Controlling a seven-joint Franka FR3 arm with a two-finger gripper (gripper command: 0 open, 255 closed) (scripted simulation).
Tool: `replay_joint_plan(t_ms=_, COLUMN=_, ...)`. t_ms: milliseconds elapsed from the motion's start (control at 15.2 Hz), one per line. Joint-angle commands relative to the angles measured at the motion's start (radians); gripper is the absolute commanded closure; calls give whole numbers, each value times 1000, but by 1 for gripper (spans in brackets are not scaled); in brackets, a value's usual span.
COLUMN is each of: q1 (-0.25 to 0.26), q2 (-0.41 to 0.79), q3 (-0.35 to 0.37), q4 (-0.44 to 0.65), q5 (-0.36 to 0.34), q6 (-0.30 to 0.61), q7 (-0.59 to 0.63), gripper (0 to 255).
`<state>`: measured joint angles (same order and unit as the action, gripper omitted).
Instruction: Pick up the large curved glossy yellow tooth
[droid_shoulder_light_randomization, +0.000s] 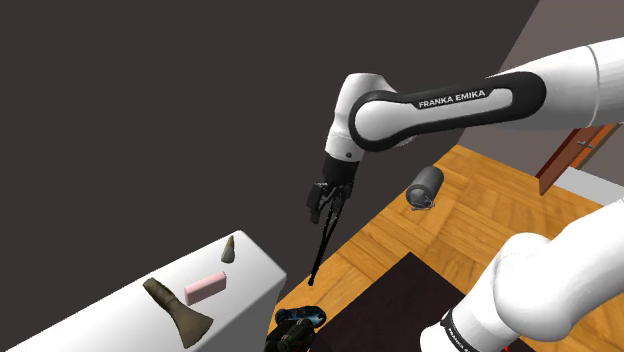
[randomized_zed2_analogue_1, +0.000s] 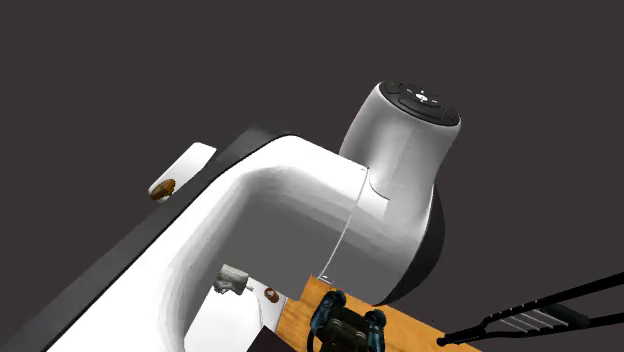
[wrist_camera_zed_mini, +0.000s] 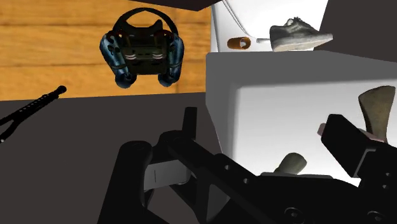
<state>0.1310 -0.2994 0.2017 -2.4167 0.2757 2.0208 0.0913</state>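
gripper (droid_shoulder_light_randomization: 322, 203): hangs pointing down at the end of the white arm (droid_shoulder_light_randomization: 450, 105), off the end of the white counter (droid_shoulder_light_randomization: 245, 292) and higher than its top. open or closed: cannot be told. its dark parts merge in the shoulder view, and the wrist view gives a tangle of black shapes.

thin black rod (droid_shoulder_light_randomization: 324, 245): runs from just under the gripper down to the floor and ends at the edge of the dark rug (droid_shoulder_light_randomization: 400, 300). whether it touches the gripper cannot be told.

counter top, nearest item first:
- the tooth, a small olive cone (droid_shoulder_light_randomization: 228, 250), upright, near the end closest to the gripper.
- a pink block (droid_shoulder_light_randomization: 205, 288), lying flat a little further along.
- a flared piece, largest of the three and dull brown here. it lies flat, narrow tip toward the shoulder view's upper left, broad end toward the bottom edge.

the three items lie apart from one another. the tooth is well apart from the gripper, with nothing between them. in the wrist view the tooth (wrist_camera_zed_mini: 376, 108) and the flared piece both show on the white top.

floor: wood boards (droid_shoulder_light_randomization: 470, 210). a black and blue headset (droid_shoulder_light_randomization: 298, 320) sits at the foot of the counter, beside the rug. a black cylinder (droid_shoulder_light_randomization: 424, 185) lies on the boards past the arm.

further off, wrist view: a grey shoe (wrist_camera_zed_mini: 299, 33) rests on a white surface beyond the counter.
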Motion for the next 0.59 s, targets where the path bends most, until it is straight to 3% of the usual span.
replay_joint_plan(t_ms=0, q1=9, q2=73, q3=24, q4=32, q5=0, q6=50, q7=26, gripper=0)
replay_joint_plan(t_ms=528, q1=50, q2=374, q3=90, q4=195, q5=-57, q6=215, q7=145, gripper=0)
